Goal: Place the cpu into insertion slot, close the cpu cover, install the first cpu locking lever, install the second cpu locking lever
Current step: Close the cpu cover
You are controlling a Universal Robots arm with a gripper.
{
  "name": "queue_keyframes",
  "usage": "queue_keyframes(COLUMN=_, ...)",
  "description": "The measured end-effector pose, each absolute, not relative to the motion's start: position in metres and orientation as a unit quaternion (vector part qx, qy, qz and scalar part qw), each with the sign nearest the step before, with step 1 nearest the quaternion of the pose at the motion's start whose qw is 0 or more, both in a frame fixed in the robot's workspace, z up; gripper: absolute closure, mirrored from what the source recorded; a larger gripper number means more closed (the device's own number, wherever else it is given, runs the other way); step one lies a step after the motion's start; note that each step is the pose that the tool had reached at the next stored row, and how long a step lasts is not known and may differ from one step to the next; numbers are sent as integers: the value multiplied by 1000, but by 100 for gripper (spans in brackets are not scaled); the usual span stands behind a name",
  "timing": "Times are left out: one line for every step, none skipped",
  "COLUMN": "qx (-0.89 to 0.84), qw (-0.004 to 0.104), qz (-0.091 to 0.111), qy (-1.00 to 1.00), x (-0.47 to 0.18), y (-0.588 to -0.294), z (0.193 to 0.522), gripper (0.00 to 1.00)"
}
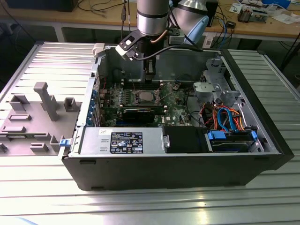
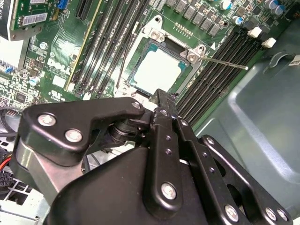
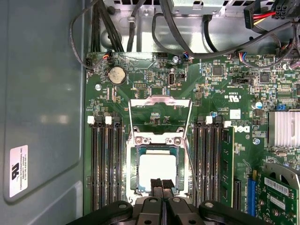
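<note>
1. Gripper [image 3: 162,183]: black linkage. Its 2 fingers [image 3: 156,185] are pressed together tip to tip with nothing between them. In the exterior view it hangs [image 1: 149,75] inside the open computer case [image 1: 164,164].
2. Cpu [image 3: 157,171]: directly beneath the fingertips, silver-grey face up, seated flat in the insertion slot [image 3: 154,139]. Whether the tips touch it cannot be told. It also shows past the fingertips in the second wrist view [image 2: 159,70].
3. Insertion slot: silvery rim around all 4 sides of the cpu, set in green board.
4. Locking lever [image 2: 225,62]: 1 thin metal rod, running from a corner of the slot out over the memory slots [image 2: 215,79].
5. Memory slots: 2 black banks, 1 on each side of the gripper, flanking the slot.
6. Cpu cover [image 3: 161,100]: beyond the slot, on the side away from the gripper. It is swung fully open and not over the cpu, with green board visible through its square window.
7. Coin cell [image 3: 116,74]: farther out, past the cover.
8. Power supply box [image 1: 122,140]: at the case edge, well apart from the gripper.
</note>
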State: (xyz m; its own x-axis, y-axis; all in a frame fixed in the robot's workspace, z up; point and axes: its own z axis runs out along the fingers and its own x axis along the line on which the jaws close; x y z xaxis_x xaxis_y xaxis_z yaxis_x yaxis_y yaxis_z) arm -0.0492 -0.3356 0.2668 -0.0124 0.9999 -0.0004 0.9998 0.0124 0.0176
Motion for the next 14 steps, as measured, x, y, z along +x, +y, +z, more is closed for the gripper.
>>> queue_keyframes(qx=703, qw=6, qz=6, qy=711, x=-49, y=-336, z=267, gripper=89)
queue_keyframes(qx=703, qw=6, qz=6, qy=711, x=-49, y=-336, z=267, gripper=89)
queue_keyframes(qx=703, qw=6, qz=6, qy=711, x=-49, y=-336, z=267, gripper=89)
queue_keyframes(qx=703, qw=6, qz=6, qy=711, x=-49, y=-336, z=266, gripper=89)
queue_keyframes(qx=703, qw=6, qz=6, qy=711, x=-49, y=-336, z=267, gripper=89)
queue_keyframes(qx=703, qw=6, qz=6, qy=711, x=-49, y=-336, z=267, gripper=89)
queue_keyframes(qx=703, qw=6, qz=6, qy=711, x=-49, y=-336, z=267, gripper=89)
queue_keyframes(qx=703, qw=6, qz=6, qy=711, x=-49, y=-336, z=267, gripper=89)
queue_keyframes(qx=703, qw=6, qz=6, qy=711, x=-49, y=-336, z=268, gripper=89)
queue_keyframes(qx=703, qw=6, qz=6, qy=711, x=-49, y=-336, z=268, gripper=89)
queue_keyframes(qx=703, qw=6, qz=6, qy=711, x=-49, y=-336, z=268, gripper=89)
queue_keyframes(qx=703, qw=6, qz=6, qy=711, x=-49, y=-336, z=268, gripper=89)
queue_keyframes(qx=703, qw=6, qz=6, qy=711, x=-49, y=-336, z=268, gripper=89)
queue_keyframes(qx=703, qw=6, qz=6, qy=711, x=-49, y=-336, z=269, gripper=89)
